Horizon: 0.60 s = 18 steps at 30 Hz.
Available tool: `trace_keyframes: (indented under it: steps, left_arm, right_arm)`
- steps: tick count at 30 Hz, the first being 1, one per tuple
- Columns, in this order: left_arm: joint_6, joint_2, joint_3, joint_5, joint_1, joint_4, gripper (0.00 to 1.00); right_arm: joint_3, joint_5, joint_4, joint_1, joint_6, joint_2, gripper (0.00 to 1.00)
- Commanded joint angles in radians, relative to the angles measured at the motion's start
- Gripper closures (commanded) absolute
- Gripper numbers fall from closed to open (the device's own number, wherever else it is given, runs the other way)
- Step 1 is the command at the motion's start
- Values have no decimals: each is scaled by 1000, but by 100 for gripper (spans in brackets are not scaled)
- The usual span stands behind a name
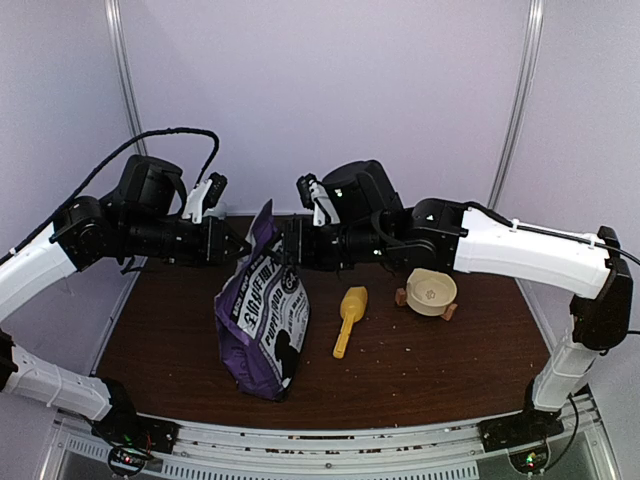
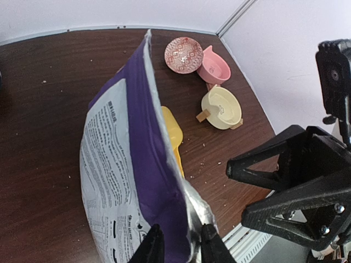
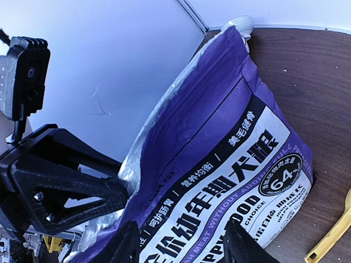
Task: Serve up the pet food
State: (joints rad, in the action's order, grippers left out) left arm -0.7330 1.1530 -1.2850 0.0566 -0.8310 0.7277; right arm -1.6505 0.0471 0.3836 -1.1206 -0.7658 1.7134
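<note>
The purple printed bag (image 1: 262,320) stands upright left of the table's middle. My left gripper (image 1: 238,247) is shut on the bag's top edge; in the left wrist view (image 2: 180,231) its fingers pinch the purple wall and silver lining of the bag (image 2: 120,153). My right gripper (image 1: 283,243) is open at the other side of the bag top; in the right wrist view (image 3: 181,235) its fingers stand wide apart in front of the bag's printed face (image 3: 230,153). The pet food is hidden, no kibble shows. The yellow scoop (image 1: 348,318) lies on the table right of the bag.
A cream bowl (image 1: 430,290) on a wooden stand sits right of the scoop. The left wrist view also shows a pink bowl (image 2: 215,67) and a red patterned plate (image 2: 184,55) behind it. Crumbs dot the brown table (image 1: 440,355). Walls close the back and sides.
</note>
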Motion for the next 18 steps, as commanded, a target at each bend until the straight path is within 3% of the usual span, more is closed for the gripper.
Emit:
trace_keyframes:
  steps: [1,4,8,18]
  left_arm:
    - [18,5,-25,0,3,-23,86]
    - [21,0,-21,-2,3,-22,100]
    - [21,-13,-12,-6,2,-22,100]
    - [20,-33,-1,-15,3,-21,100]
  right_arm:
    - [-10,-22,6,5,7,-1,46]
    - [-13,-6,-17,4,-7,3,46]
    - [-47,18,-41,4,-25,25,47]
    - [-199,27,23,3,-15,133,63]
